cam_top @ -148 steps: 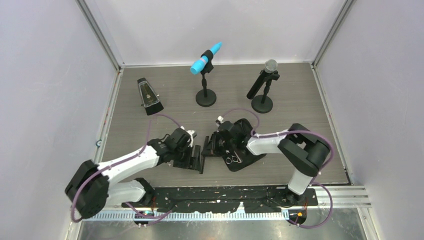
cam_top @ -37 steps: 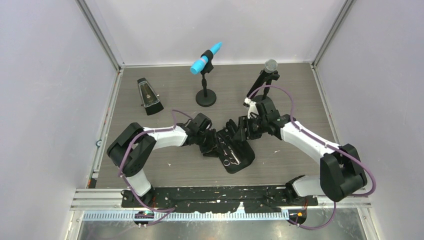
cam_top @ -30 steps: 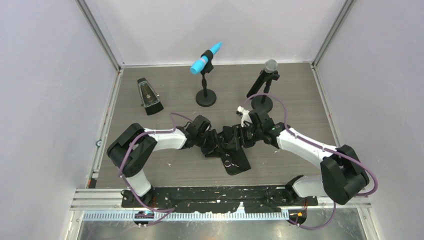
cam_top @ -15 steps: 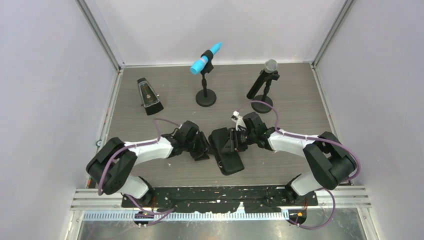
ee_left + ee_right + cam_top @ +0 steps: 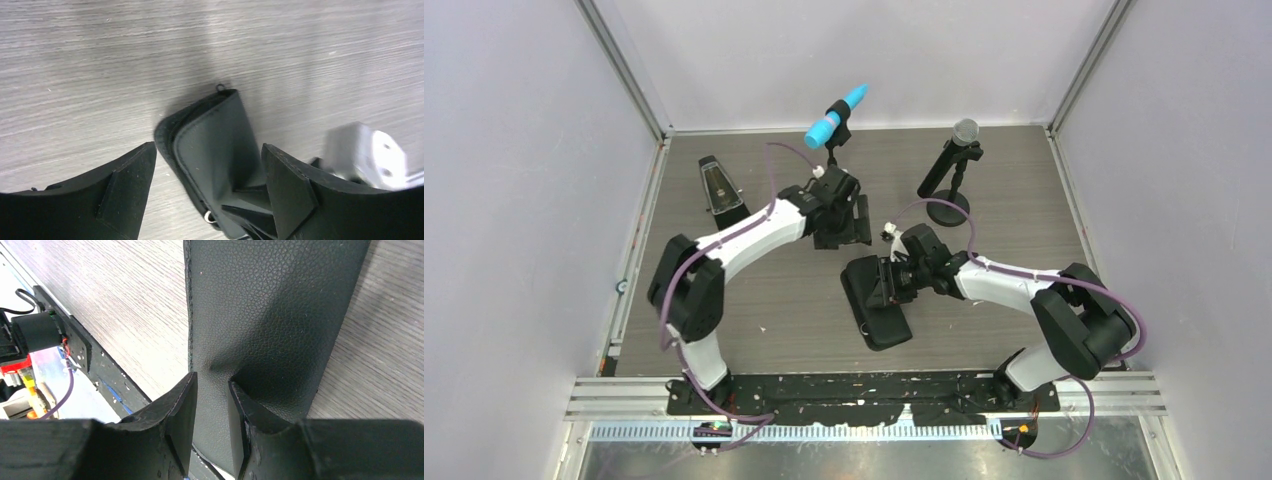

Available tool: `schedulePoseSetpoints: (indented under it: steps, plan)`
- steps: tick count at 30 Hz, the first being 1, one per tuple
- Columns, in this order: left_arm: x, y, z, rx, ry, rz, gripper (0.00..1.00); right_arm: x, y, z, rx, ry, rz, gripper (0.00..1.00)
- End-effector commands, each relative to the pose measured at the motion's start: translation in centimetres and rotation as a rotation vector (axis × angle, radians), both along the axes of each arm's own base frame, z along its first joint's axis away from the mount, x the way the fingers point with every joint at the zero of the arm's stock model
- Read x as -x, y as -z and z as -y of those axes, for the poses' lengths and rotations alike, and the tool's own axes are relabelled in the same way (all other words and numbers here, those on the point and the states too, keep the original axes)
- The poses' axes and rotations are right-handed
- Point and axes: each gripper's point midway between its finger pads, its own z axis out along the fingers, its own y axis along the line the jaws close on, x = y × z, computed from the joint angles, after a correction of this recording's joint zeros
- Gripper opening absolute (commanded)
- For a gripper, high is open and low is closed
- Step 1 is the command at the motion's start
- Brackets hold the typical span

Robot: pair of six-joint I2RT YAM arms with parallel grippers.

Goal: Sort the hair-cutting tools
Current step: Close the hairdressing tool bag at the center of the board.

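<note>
The black zip case [image 5: 879, 305] lies folded shut at the table's middle. The hair-cutting tools are hidden from every view, but for a scissors' finger ring at the case's edge. My right gripper [image 5: 892, 280] rests low on the case's far end. In the right wrist view its jaws [image 5: 212, 380] stand narrowly apart, and the grained cover [image 5: 270, 300] puckers between the fingertips, so they are shut on the case. My left gripper [image 5: 844, 222] hangs open above the table, behind the case and apart from it. In the left wrist view its fingers [image 5: 209, 150] stand wide, with the case [image 5: 215, 130] just below them.
A black metronome [image 5: 722, 192] stands at the back left. A blue microphone [image 5: 834, 115] on its stand is right behind my left gripper. A black microphone with a silver head [image 5: 951, 165] stands at the back right. White walls close in three sides.
My left gripper opened, let go of the case and rose back toward the blue microphone stand. The case went from open to folded shut. My right gripper narrowed its jaws on the cover.
</note>
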Motion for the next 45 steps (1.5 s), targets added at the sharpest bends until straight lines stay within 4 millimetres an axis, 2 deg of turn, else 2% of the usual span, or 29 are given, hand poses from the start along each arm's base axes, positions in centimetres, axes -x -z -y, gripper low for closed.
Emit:
schedulePoseSetpoints:
  steps: [1,5,8,12,14,18,21,26,28,31,34,37,39,41,45]
  plan:
    - [2.1,4.5,-2.3,-0.201,0.143,-0.144,0.79,1.4,3.7,2.7,0.211,-0.001,-0.019,0.39]
    - [3.1,6.1,-1.8,-0.181,0.173,-0.201,0.72,0.8,2.9,2.5,0.214,0.007,0.022,0.39]
    - [3.8,6.6,-1.6,-0.145,0.164,-0.220,0.65,0.1,2.2,2.6,0.219,0.010,0.059,0.39]
    - [5.1,7.0,-2.9,-0.162,0.100,-0.250,0.54,-0.7,1.6,3.0,0.258,0.010,0.098,0.42]
    - [6.0,7.4,-4.0,-0.161,0.055,-0.263,0.52,-1.1,1.4,3.0,0.273,-0.012,0.120,0.45]
    - [8.9,8.4,-6.5,-0.135,-0.037,-0.301,0.48,-2.1,1.2,3.1,0.317,-0.033,0.148,0.49]
    - [11.5,9.1,-7.9,-0.099,-0.094,-0.328,0.47,-3.5,0.3,2.4,0.319,-0.047,0.188,0.51]
    - [16.1,9.2,-8.1,0.046,-0.083,-0.355,0.48,-5.2,-1.1,1.4,0.322,-0.073,0.247,0.53]
    - [16.9,8.2,-8.7,0.048,-0.068,-0.318,0.52,-5.4,-1.1,1.4,0.324,-0.085,0.260,0.53]
    - [15.9,5.5,-10.6,-0.018,-0.065,-0.196,0.62,-5.3,-1.1,1.6,0.327,-0.104,0.276,0.54]
    - [12.9,1.8,-12.7,-0.151,-0.056,-0.031,0.73,-4.9,-1.7,1.9,0.306,-0.099,0.301,0.54]
    - [10.5,-0.8,-11.5,-0.208,0.073,0.038,0.78,-4.8,-2.6,1.8,0.275,-0.069,0.317,0.54]
    - [9.4,-1.2,-10.1,-0.224,0.148,0.025,0.79,-4.8,-3.3,1.7,0.252,-0.044,0.324,0.54]
    - [8.6,-0.7,-8.7,-0.238,0.208,-0.001,0.79,-5.0,-4.1,1.8,0.236,-0.009,0.334,0.55]
    - [8.4,1.2,-6.7,-0.273,0.274,-0.054,0.78,-5.0,-6.3,2.4,0.198,0.093,0.350,0.60]
